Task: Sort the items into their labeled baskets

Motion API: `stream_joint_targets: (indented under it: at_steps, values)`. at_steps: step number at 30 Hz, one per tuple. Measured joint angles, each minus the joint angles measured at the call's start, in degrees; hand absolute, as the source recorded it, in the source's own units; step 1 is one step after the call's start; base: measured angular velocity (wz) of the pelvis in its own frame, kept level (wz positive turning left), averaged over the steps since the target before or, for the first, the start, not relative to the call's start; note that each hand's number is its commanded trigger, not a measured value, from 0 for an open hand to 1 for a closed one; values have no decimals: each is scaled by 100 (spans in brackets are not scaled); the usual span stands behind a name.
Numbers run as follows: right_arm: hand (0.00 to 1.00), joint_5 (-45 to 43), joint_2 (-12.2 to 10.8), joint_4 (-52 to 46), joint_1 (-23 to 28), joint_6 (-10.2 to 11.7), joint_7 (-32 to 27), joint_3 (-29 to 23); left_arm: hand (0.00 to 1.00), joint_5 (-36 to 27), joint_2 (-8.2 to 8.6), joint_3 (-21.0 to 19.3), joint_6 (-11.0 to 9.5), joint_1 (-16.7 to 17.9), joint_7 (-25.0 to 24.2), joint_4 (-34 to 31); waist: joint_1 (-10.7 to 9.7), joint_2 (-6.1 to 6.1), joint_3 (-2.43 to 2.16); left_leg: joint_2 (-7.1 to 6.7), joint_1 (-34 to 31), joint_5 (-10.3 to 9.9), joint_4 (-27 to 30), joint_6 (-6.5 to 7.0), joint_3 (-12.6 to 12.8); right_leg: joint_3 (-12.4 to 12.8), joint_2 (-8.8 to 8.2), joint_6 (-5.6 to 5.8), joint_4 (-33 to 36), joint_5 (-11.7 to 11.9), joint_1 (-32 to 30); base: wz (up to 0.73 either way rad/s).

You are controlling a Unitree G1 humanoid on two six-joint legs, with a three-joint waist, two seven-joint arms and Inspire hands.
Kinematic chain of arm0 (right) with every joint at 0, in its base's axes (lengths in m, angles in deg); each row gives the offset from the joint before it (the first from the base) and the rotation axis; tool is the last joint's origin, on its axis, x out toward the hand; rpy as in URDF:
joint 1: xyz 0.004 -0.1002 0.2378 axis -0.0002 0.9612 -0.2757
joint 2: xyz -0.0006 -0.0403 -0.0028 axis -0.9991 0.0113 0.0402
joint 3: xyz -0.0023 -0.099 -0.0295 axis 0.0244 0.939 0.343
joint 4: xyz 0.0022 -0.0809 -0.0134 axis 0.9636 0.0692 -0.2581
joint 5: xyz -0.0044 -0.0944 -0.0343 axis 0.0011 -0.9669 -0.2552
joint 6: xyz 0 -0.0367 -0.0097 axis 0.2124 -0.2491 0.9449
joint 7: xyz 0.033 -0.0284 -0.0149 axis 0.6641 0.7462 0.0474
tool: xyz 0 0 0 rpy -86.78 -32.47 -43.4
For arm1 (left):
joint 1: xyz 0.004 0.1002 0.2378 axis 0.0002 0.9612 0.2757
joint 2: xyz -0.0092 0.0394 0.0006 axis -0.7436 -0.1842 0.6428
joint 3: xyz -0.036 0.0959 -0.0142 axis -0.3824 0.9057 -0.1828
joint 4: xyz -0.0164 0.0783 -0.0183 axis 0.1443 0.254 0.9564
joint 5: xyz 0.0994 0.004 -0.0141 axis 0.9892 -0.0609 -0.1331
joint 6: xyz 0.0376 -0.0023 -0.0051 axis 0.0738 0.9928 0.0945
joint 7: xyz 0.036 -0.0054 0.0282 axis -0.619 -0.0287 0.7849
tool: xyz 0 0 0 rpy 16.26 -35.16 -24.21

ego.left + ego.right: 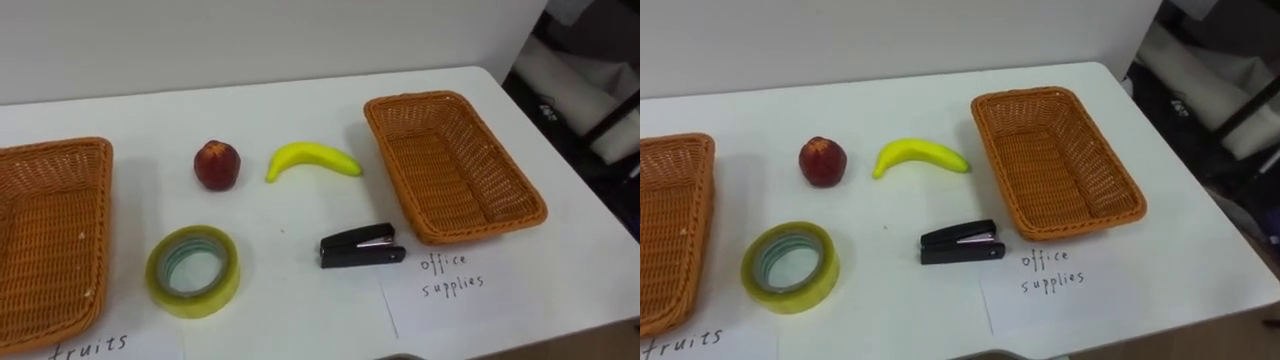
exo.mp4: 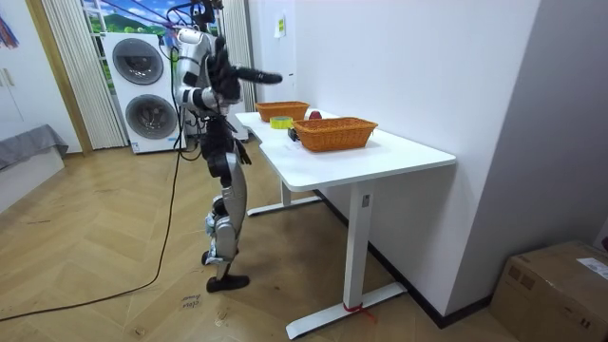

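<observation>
On the white table lie a red peach, a yellow banana, a roll of clear yellowish tape and a black stapler. An empty wicker basket stands at the left by a paper marked fruits. A second empty wicker basket stands at the right, behind a paper marked office supplies. In the room view I stand at the table's long side. My right hand is raised before my chest and my left hand points mostly down.
The table's right edge runs close beside the right basket, with dark furniture beyond it. A white wall rises behind the table. In the room view, stacked washing machines stand behind me and a cardboard box sits on the floor at the right.
</observation>
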Motion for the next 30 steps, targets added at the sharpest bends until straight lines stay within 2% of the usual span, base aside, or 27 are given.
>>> stream_joint_targets:
  at_steps: [2, 4, 7, 15, 22, 30]
  values:
    - [0, -233, 171, -62, -159, 0, 39, 5, 0, -1, 0, 1, -1, -33, 0, 69, 69, -34, 3, -2, 0, 0, 0, 0, 1, 2, -3, 1, -27, 0, 0, 0]
    - [0, -339, 243, -118, -365, 0, 96, 3, 0, -1, 0, 6, 3, -20, -9, 100, 68, -54, 0, -1, 0, 0, 1, 0, 1, 5, -2, 1, -30, 0, -1, 0]
    - [0, -587, 250, -431, -576, -2, 158, 130, 0, -1, -4, 21, 6, -21, -105, 154, 108, -71, -8, 3, -6, 0, 2, 0, -34, -22, 0, 0, -7, 0, 13, 3]
    - [0, -1128, 371, -1046, -785, 1, 411, 562, 0, 11, -3, 86, 6, -27, -131, 248, 377, -84, -35, 15, -30, 0, 14, 0, -52, -47, 7, -6, -13, 3, 13, 2]
    - [0, -1133, 406, -1229, -1231, 1, 808, 688, 0, 22, -37, 156, 12, -154, -146, 210, 365, -115, -38, 18, -107, 0, 33, 0, -116, -248, -25, -5, -3, 5, 10, 11]
    - [0, -1159, 798, -1361, -1338, -1, 1325, 985, 0, 112, -69, 258, 11, -170, -217, 266, 406, -115, -31, 22, -94, 0, 52, 0, -179, -290, -25, -15, 25, 11, 29, 1]
